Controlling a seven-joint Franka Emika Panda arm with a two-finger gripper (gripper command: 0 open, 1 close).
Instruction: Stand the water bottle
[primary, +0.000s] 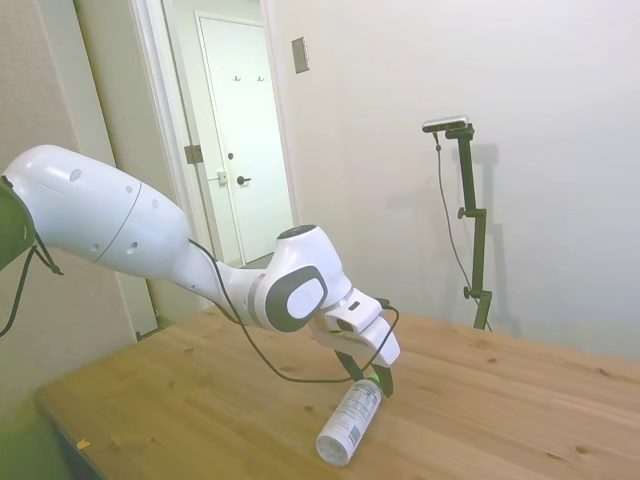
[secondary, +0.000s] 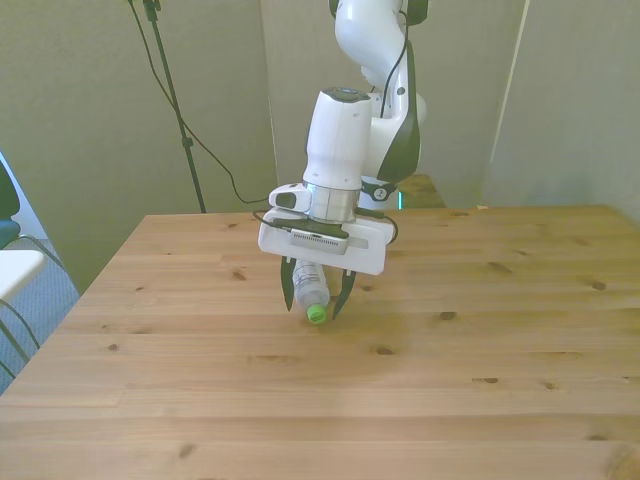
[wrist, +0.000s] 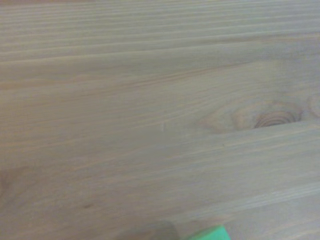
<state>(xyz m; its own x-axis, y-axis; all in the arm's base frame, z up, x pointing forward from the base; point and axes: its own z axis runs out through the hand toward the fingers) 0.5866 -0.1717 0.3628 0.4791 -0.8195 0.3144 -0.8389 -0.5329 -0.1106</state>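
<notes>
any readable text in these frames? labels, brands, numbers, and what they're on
No text can be read in any view.
Water bottle: its white label carries grey print, too small and blurred to make out.
Gripper: the dark strip on its white body shows no legible marking.
Plate on the wall beside the door: blank as far as can be seen.
Wrist view: only wood grain of the table and a corner of the green cap.

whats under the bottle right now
Only the bare wooden table. The bottle lies on its side on the boards, green cap between the open gripper fingers. The strip of table under its body is covered.
</notes>
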